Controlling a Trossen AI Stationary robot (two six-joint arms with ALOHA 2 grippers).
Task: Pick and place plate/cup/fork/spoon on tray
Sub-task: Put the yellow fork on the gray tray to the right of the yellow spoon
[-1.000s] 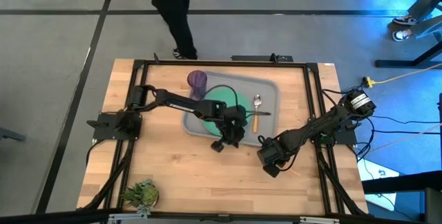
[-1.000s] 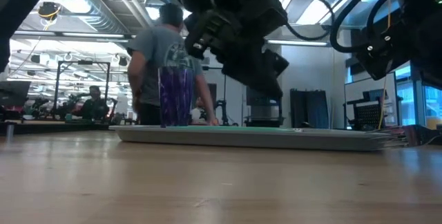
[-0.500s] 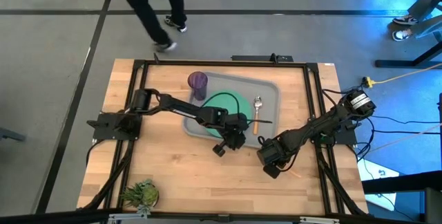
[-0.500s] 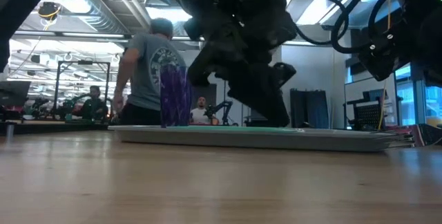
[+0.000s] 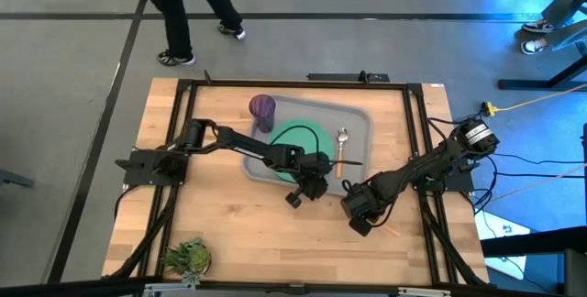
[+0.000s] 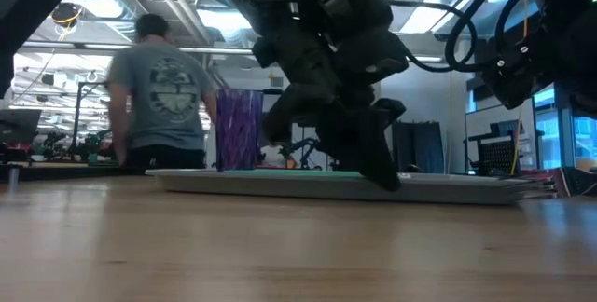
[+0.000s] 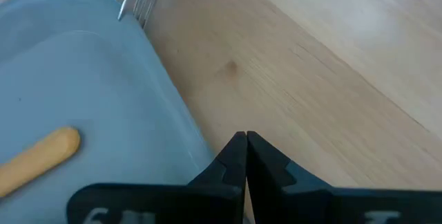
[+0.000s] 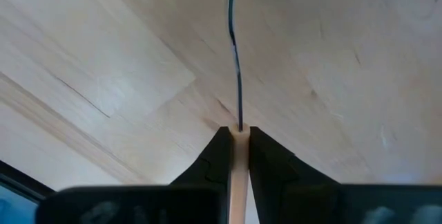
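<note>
Left gripper (image 5: 295, 197) pinched empty at tray (image 5: 359, 118) lower rim; right gripper (image 5: 359, 226) clamping fork (image 8: 235, 79) over bare lower-right worktop (image 5: 248, 233).

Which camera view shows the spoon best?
The high view: the spoon lies whole in the tray, bowl and handle both visible. The left wrist view shows only an orange handle end, probably the spoon's. The low and right wrist views do not show it.

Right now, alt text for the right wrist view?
The right gripper is shut on the salmon-orange handle of a slim metal fork seen edge-on, its thin silver stem pointing away from the camera. Behind it lies the pale wooden table.
</note>
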